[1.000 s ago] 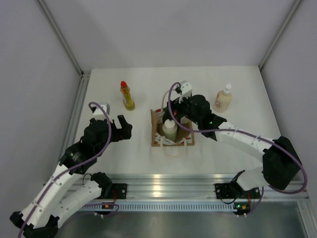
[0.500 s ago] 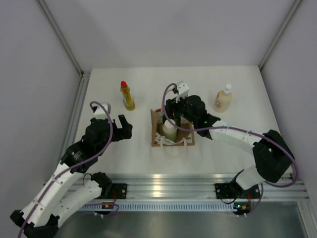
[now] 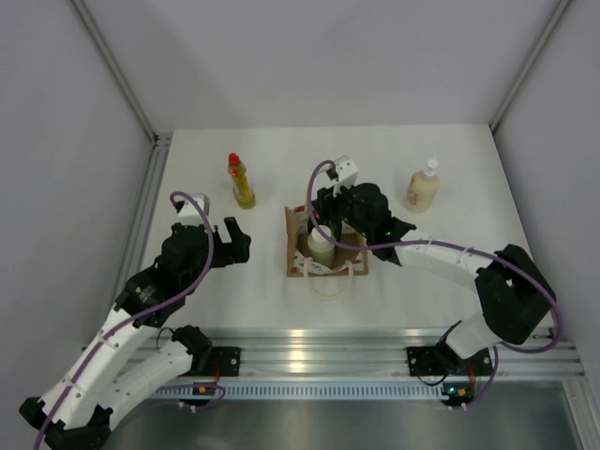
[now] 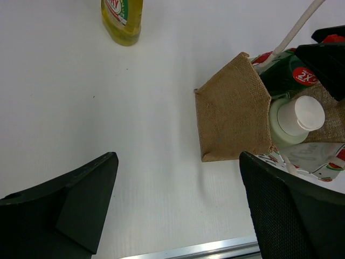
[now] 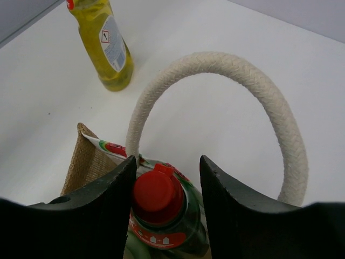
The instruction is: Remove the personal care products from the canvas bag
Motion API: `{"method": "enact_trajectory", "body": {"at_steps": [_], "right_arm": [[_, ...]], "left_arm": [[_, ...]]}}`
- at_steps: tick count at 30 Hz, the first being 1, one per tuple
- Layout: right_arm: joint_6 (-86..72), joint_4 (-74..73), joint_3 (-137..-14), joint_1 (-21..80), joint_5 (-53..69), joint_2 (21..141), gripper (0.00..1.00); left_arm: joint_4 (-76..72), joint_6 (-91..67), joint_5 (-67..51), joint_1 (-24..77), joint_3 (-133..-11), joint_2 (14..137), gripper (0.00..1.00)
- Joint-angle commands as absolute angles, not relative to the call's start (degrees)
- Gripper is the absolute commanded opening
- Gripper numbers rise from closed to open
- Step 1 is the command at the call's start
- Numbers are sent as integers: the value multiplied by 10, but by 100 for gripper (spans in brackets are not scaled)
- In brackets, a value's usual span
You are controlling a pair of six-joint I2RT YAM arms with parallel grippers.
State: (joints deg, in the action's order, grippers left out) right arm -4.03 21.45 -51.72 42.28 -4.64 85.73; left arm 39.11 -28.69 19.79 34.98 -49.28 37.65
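White walls enclose the white tabletop [image 3: 281, 300]. The canvas bag [image 4: 232, 108] stands mid-tabletop, holding the pale bottle [image 4: 296, 118] and the dark green bottle [image 5: 161, 208]. The right pincer [image 5: 166, 167] straddles the green bottle's red cap, not clenched. The left pincer [image 4: 178, 205] hangs wide and empty, left of the bag.

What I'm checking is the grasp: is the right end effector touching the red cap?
Cannot tell. Right wrist view: red cap between fingers, gap one side, other unclear.

Bag [image 4: 232, 108] — green bottle [image 5: 163, 218]; pale bottle [image 4: 294, 121] inside
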Motion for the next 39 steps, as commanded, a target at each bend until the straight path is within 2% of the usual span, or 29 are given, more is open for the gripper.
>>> {"method": "enact_trajectory", "body": {"at_steps": [1,3,4,8,14,16,39], "right_arm": [[-40,261,-515,435,-41,859,48],[-40,262,-515,435,-41,860,46],[-40,263,-515,435,-40,860,37],[-42,270,-508,435,-34,856,17],[-43,282,-496,435,-26,842,8],[-40,276,-503,436,-21,840,1],[-4,251,-526,436,-5,740,0]], "left_arm": [[389,-289,194,351,-492,375,98],[388,-289,194,351,-492,374,98],[389,-288,194,351,-492,374,98],[388,-287,194,351,-491,373,98],[389,-287,193,351,-492,372,98],[388,-287,193,351,-491,372,98],[389,-288,196,352,-490,370,98]]}}
